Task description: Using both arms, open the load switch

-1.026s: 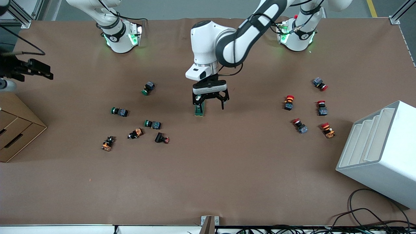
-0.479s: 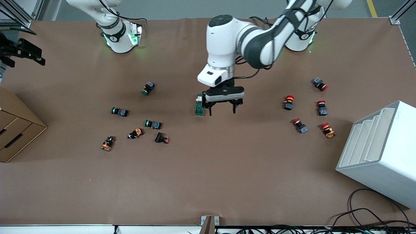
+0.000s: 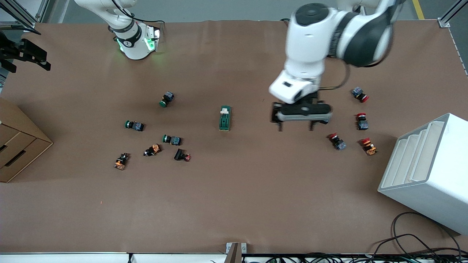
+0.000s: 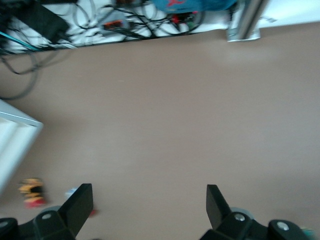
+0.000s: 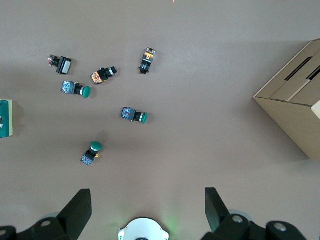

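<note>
The load switch (image 3: 224, 118), a dark-green block with a white tab at the end toward the arms' bases, lies alone mid-table; its edge also shows in the right wrist view (image 5: 5, 118). My left gripper (image 3: 296, 128) hangs open over bare table between the switch and the red-capped buttons, with nothing between its fingers (image 4: 148, 200). My right gripper (image 3: 31, 60) is raised over the table's edge at the right arm's end. It is open and empty (image 5: 147, 200), off to the side of its own arm's base (image 5: 143, 231).
Several green-capped and orange push buttons (image 3: 172, 139) lie toward the right arm's end and several red-capped ones (image 3: 336, 141) toward the left arm's end. A white slotted rack (image 3: 427, 171) and a cardboard box (image 3: 18, 142) stand at the table's two ends. Cables (image 3: 413, 241) trail off the near edge.
My left gripper has left the load switch and swung toward the left arm's end, open. The switch stays on the table. The right gripper rose slightly at the table's edge.
</note>
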Tool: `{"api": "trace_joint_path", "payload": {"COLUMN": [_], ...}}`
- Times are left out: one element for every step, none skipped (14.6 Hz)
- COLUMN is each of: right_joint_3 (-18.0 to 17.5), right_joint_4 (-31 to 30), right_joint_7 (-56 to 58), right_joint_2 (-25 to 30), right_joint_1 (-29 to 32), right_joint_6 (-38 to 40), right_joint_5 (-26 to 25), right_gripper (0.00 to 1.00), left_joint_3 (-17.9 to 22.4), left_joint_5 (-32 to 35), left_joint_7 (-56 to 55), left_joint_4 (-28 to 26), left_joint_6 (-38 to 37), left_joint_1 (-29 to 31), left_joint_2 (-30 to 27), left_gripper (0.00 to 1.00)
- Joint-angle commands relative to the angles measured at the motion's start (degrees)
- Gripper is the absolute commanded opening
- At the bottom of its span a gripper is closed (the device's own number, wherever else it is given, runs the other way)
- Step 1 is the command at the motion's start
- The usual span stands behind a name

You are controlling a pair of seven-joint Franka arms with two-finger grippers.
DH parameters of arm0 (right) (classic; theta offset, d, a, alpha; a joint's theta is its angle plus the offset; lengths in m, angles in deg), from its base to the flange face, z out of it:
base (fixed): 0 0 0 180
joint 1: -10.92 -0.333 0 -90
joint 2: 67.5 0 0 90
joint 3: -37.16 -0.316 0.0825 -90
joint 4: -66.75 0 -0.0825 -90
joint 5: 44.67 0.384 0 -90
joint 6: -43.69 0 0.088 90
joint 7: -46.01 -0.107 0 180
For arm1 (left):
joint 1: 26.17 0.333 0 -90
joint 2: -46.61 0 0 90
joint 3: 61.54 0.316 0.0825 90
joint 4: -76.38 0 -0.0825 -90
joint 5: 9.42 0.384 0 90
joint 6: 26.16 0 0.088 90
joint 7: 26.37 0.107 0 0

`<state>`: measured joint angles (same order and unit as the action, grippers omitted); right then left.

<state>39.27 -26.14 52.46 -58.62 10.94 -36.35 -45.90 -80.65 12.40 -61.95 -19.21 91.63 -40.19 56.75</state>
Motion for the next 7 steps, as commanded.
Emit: {"api": "trace_joint_path", "payload": {"right_joint_3": [-0.17,-0.52,-1.22,-1.31,-1.31,-1.31,-1.31], "right_joint_4": [-1.60,-1.60,-1.51,-1.34,-1.25,-1.25,-1.16], "right_joint_7": [0.49,-0.12,-0.30,-0.39,-0.39,-0.39,-0.82], "right_joint_2": [1.57,1.57,1.57,1.57,1.57,1.57,1.57], "right_joint_1": [0.33,0.33,0.50,0.50,0.50,0.50,0.50], "right_joint_6": [-0.38,-0.03,0.23,0.32,0.50,0.67,0.85], "right_joint_5": [-0.18,-0.18,-0.26,-0.26,-0.18,-0.26,-0.26], "right_gripper": [1.00,1.00,1.00,1.00,1.00,1.00,1.00], "left_joint_3": [-0.39,-0.48,-0.48,-0.22,0.13,1.18,3.28], "left_joint_5": [-2.56,-3.70,-6.07,-8.79,-10.73,-12.05,-13.28], "left_joint_7": [8.30,10.85,14.44,17.35,19.29,21.14,24.12], "left_joint_4": [0.05,1.19,3.98,7.23,10.57,12.17,12.62], "left_joint_6": [-2.47,-4.04,-7.19,-11.05,-15.79,-19.14,-21.00], "left_joint_1": [4.60,5.92,6.98,7.95,8.48,8.66,8.48], "left_joint_2": [-2.14,-2.23,-2.23,-2.15,-2.14,-2.23,-3.10], "left_gripper": [1.00,1.00,1.00,1.00,1.00,1.00,1.00]}}
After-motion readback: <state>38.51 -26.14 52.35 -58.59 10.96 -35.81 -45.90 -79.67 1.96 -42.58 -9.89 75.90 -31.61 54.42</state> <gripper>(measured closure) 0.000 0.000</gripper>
